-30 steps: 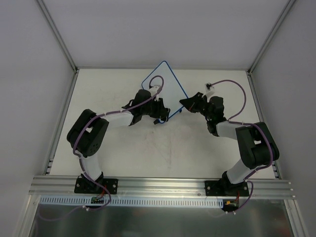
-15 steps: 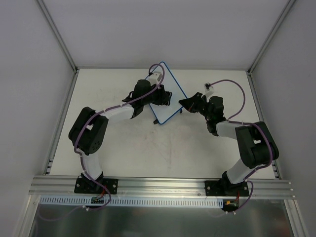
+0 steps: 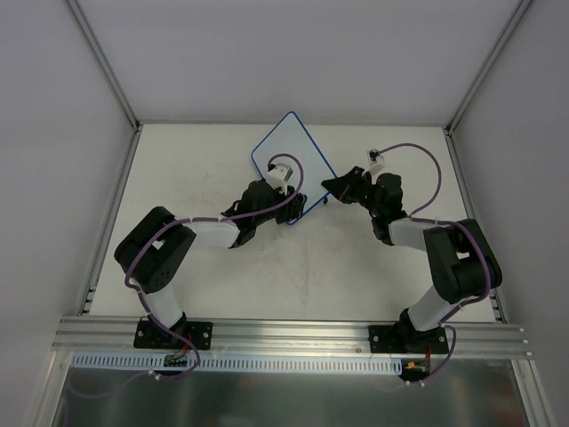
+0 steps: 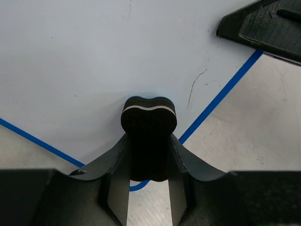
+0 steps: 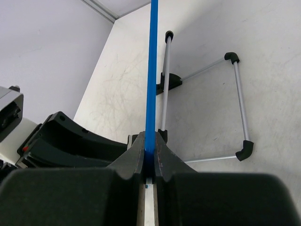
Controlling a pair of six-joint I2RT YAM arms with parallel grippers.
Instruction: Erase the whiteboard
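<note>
The whiteboard [image 3: 286, 145], white with a thin blue rim, lies tilted at the table's back centre. Its face [image 4: 94, 56] looks clean apart from a thin dark mark near the right edge. My left gripper [image 3: 286, 206] is shut on the black bone-shaped eraser [image 4: 148, 117], whose tip rests on the board near its lower corner. My right gripper [image 3: 329, 189] is shut on the board's blue rim [image 5: 151, 70], seen edge-on in the right wrist view. The board's metal legs with black feet [image 5: 237, 101] show behind it.
White walls and metal frame posts [image 3: 107, 67] enclose the table [image 3: 356, 267]. An aluminium rail [image 3: 284, 334] runs along the near edge by the arm bases. The left arm's fingers [image 5: 70, 136] show close beside the board in the right wrist view.
My left gripper with the eraser has swept from the board's lower edge up toward its top and back down to the lower corner. The board stayed nearly in place. The right arm stayed put.
</note>
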